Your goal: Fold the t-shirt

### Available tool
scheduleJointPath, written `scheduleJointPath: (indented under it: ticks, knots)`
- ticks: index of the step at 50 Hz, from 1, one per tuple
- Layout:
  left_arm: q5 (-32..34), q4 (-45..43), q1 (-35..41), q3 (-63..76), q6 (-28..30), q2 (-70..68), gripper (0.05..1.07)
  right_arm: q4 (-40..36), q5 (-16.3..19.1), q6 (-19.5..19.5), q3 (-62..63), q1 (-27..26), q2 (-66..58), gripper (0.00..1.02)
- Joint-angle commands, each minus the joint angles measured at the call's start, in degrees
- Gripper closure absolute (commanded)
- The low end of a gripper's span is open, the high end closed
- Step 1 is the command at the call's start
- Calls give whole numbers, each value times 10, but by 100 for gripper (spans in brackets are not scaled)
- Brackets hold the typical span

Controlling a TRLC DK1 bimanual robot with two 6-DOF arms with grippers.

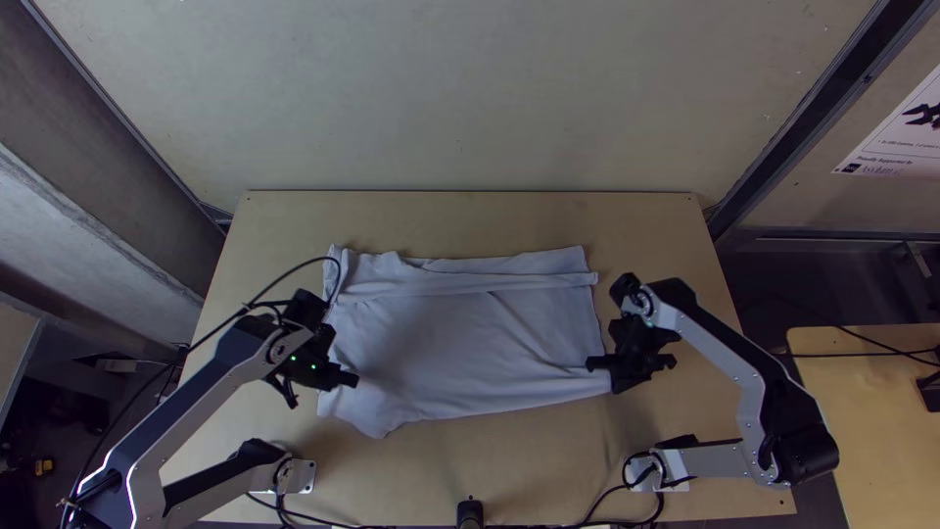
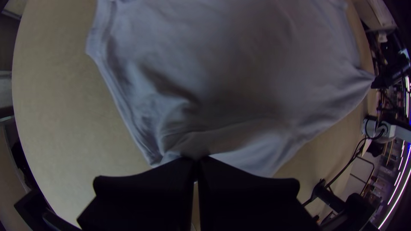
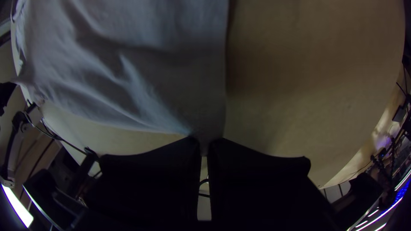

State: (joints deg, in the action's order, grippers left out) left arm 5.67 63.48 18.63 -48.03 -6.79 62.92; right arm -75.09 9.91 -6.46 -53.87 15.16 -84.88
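T-shirt point(image 1: 450, 338) was mid-span on the table point(image 1: 548, 451), spread but wrinkled, long ridge of cloth along its 12 o'clock side. Left gripper point(image 1: 351, 378) sat at the shirt's 8 o'clock: jaws practically together, a pinch of cloth at the tips. Right gripper point(image 1: 595, 364) was at 4 o'clock: jaws just a thin slit apart, clamped on the shirt's corner.

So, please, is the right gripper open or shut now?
Shut on a corner of the t-shirt: in the right wrist view, the right gripper's fingers stand close together, with pinched cloth between their tips.
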Motion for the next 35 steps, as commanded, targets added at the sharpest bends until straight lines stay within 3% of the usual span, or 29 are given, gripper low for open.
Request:
scheduleJointPath:
  ticks: [1,15,24,35]
  knots:
    - [16,5,-49,-12,38,-11,104,-15,-2,15,-24,-24,9,99]
    - [29,-16,-129,-34,100,-26,104,4,1,-7,-98,-41,7,99]
    - [31,-39,-143,-65,121,-8,104,23,1,-35,-157,-41,-18,99]
    - [31,-54,-152,-130,142,56,104,34,1,-39,-229,-45,-67,99]
